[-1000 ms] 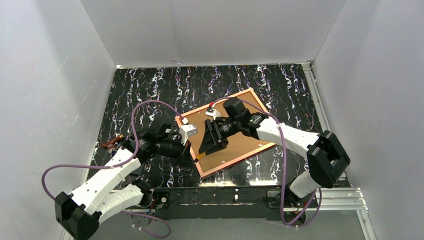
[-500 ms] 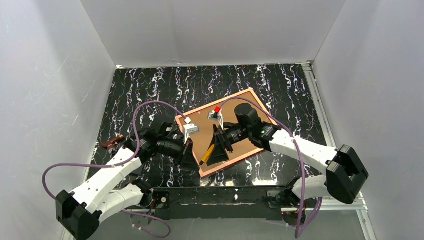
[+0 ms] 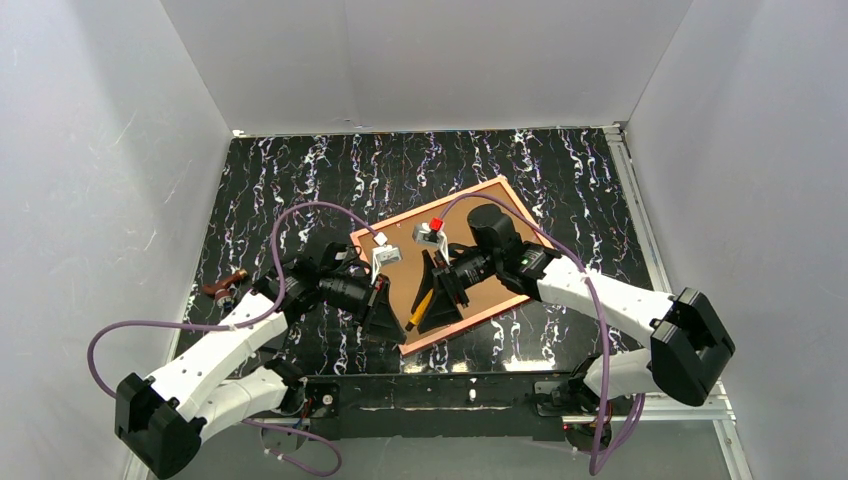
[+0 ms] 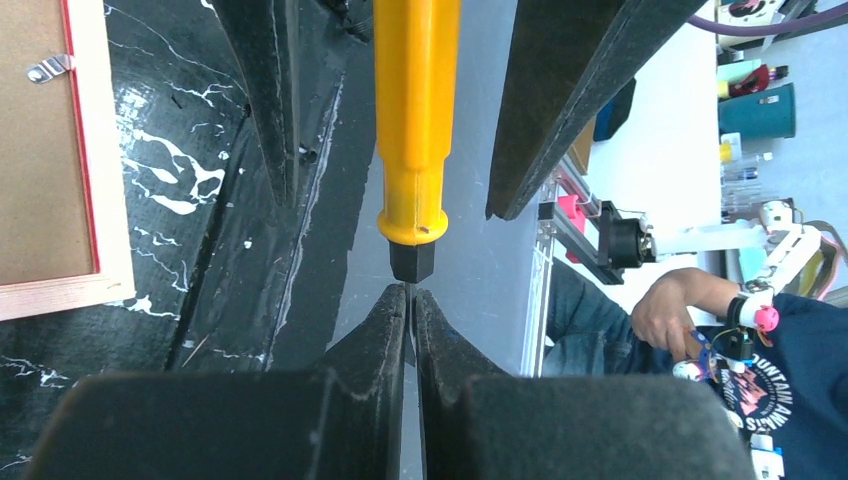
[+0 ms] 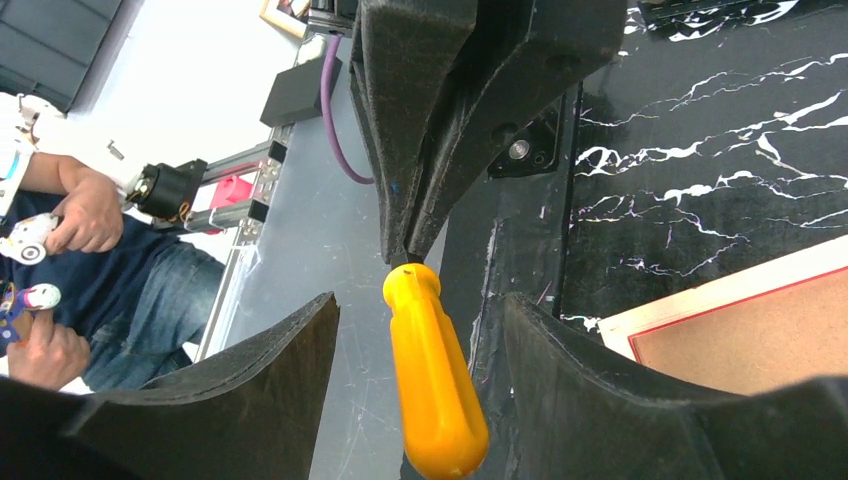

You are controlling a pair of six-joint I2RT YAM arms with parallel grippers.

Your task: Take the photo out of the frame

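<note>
A black surface (image 3: 330, 170) veined with white is filling the floor of a booth whose plain white walls (image 3: 420, 60) are closing it in on three sides. The frame (image 4: 100, 150) is lying face down near the middle, its pale rim turned upward. The photo (image 4: 40, 170) is sitting inside it, showing only its brown board back, and a small metal clip (image 4: 50, 68) is resting on that back. Above the frame's near corner, the left fingers (image 4: 385, 330) are pressing together on the shaft of a yellow-handled screwdriver (image 4: 415, 120). The right fingers (image 5: 280, 360) are standing wide on either side of its handle without touching it. Beyond the near edge, a person in a navy shirt (image 4: 790, 400) is sitting.
</note>
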